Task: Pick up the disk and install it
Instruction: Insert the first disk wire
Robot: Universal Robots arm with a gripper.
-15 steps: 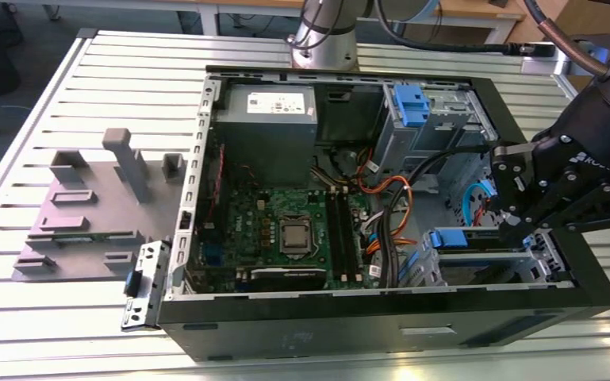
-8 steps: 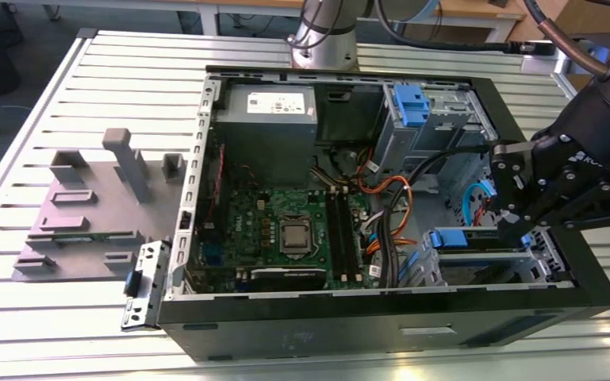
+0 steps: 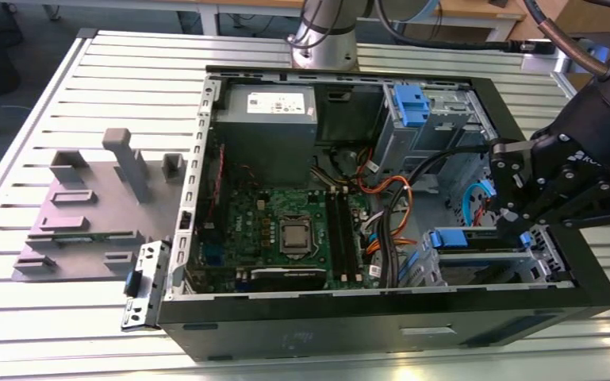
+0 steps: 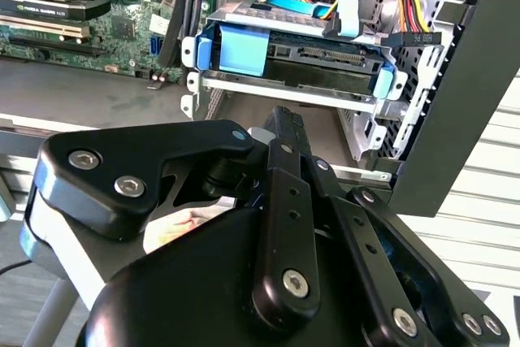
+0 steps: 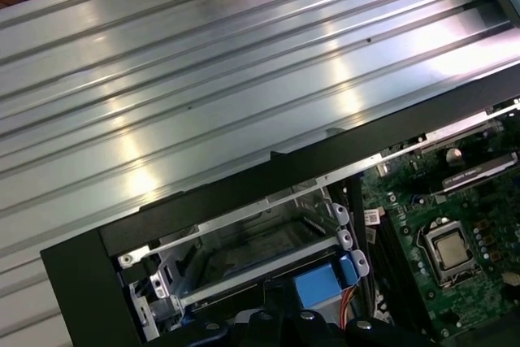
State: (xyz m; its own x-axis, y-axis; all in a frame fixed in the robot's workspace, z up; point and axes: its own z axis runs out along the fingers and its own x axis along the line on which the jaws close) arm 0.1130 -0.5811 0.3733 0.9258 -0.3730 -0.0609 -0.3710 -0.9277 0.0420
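— That desk [image 3: 40, 305] is ribbed bare metal, isn't it? It throws back the lamps in bright streaks.

— Yes, smooth and shiny. The computer case [image 3: 389, 321] has matt black panels outside and dull grey sheet metal within.

— And the gripper [image 4: 284, 132]?

— Black, with a soft satin sheen, and bright steel screw heads set in it.

— The disk [image 4: 296, 54] in the bay?

— Dark metal body, glossy blue plastic carrier around it. The motherboard [image 3: 289, 230] is green, lacquered-looking, and the fixture [image 3: 93, 206] beside the case is matt grey plastic.
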